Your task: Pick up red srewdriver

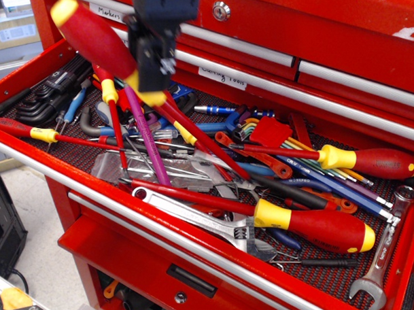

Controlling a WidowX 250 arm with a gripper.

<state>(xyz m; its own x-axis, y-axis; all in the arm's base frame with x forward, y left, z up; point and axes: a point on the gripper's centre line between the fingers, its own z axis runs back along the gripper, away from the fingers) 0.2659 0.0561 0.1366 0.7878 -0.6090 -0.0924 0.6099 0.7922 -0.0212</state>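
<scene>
The red srewdriver (pixel 95 41) has a thick red handle, a yellow butt cap and a yellow collar. It hangs tilted above the open tool drawer (pixel 190 246), butt end up to the left. Its long red shaft (pixel 201 138) slopes down to the right, with the tip low over the tools. My black gripper (pixel 151 77) comes down from the top of the view and is shut on the screwdriver at the collar end of the handle.
Two similar big red and yellow screwdrivers (pixel 313 227) (pixel 373 162) lie at the drawer's right. A slim red screwdriver (pixel 31 130), an adjustable wrench (pixel 211 220), a combination wrench (pixel 380 260), black hex keys (pixel 46 91) and several small tools crowd the drawer. Closed drawers (pixel 320 43) rise behind.
</scene>
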